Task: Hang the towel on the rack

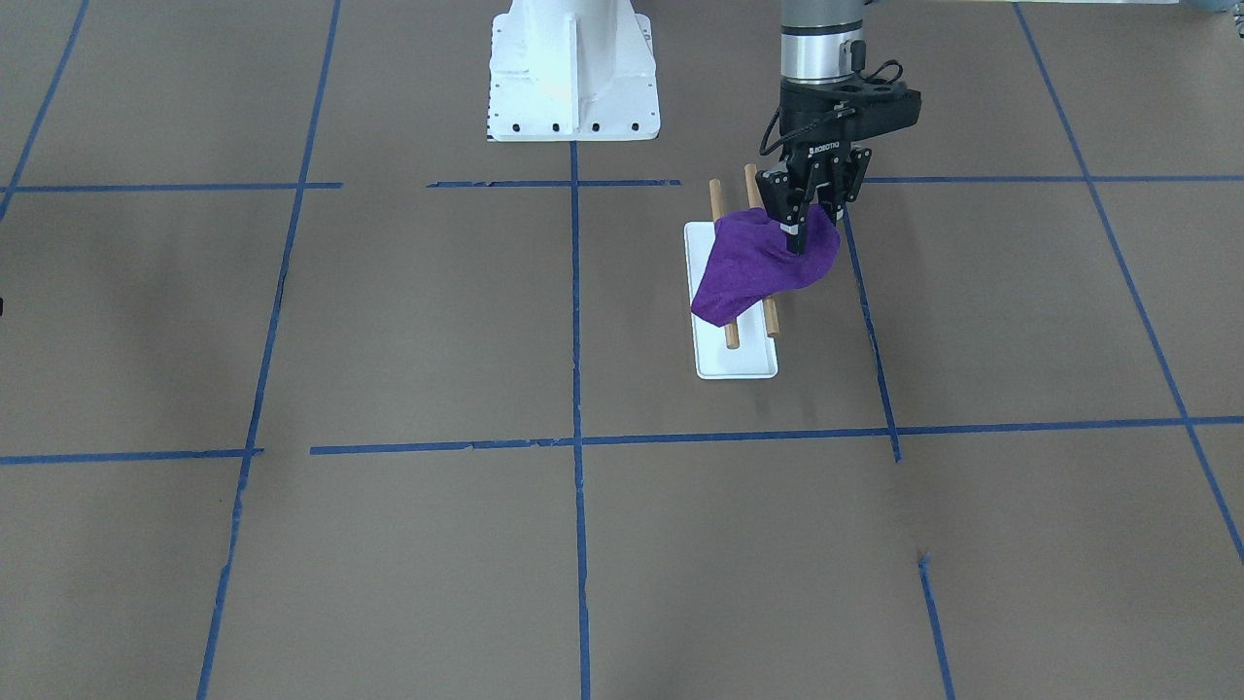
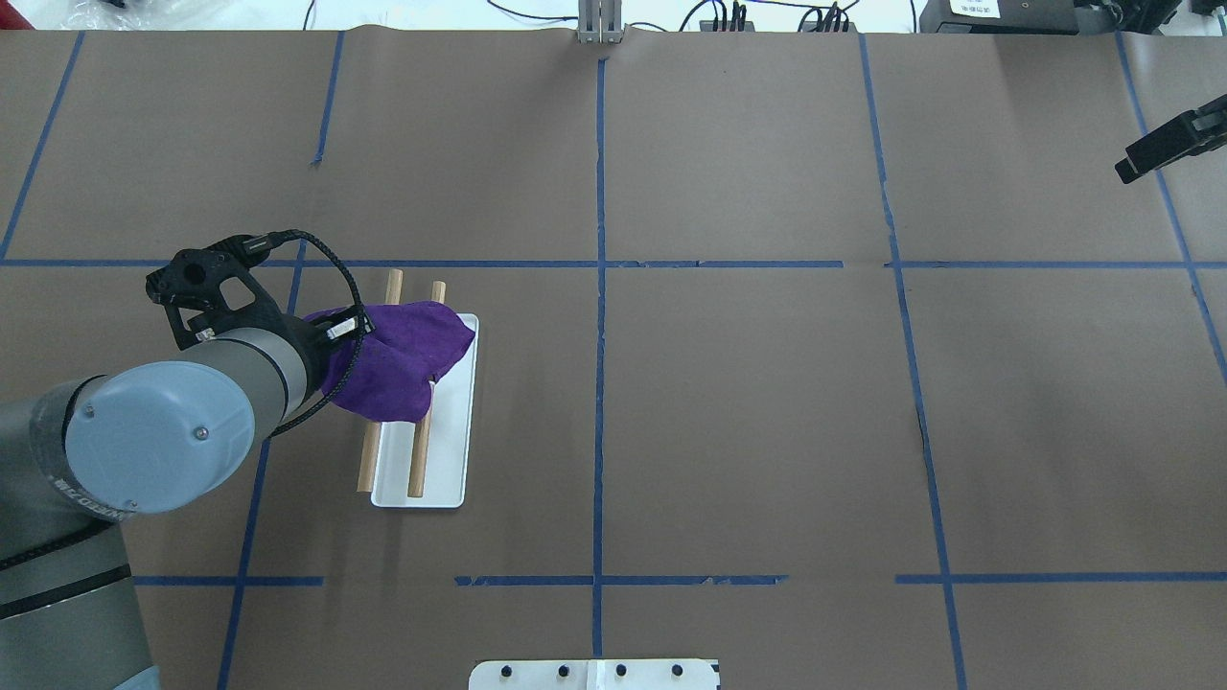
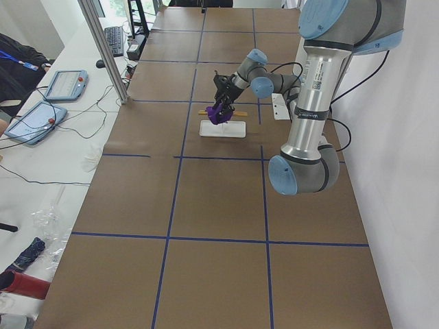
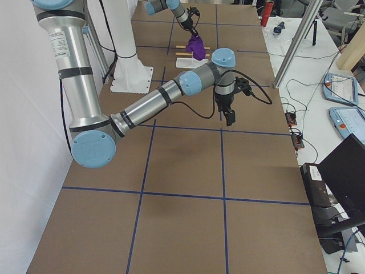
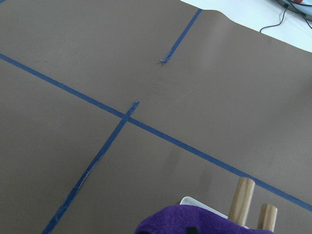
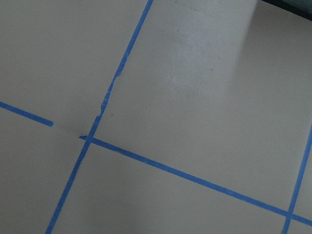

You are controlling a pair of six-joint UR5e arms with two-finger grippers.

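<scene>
The table [image 1: 389,321], covered in brown paper with blue tape lines, fills every view. The left arm [image 2: 153,431] reaches out over its own side of the table. The right arm [image 4: 165,94] stretches low across the other side, well apart from the rack.

The rack [image 1: 739,362] is a white base with two wooden rods [image 1: 730,331] running side by side above it. It stands on the robot's left half, near a tape line. The purple towel [image 1: 758,267] lies bunched across both rods near their middle. One end hangs down over the base and the other end is lifted toward the robot's left.

The left gripper [image 1: 799,243] points down just above the rods, its fingers opening to let go of that lifted end of the towel. The left wrist view shows only a purple edge and the rod tips.

The right gripper [image 4: 229,120] hangs over bare paper. I cannot tell whether its fingers are parted or closed.
</scene>
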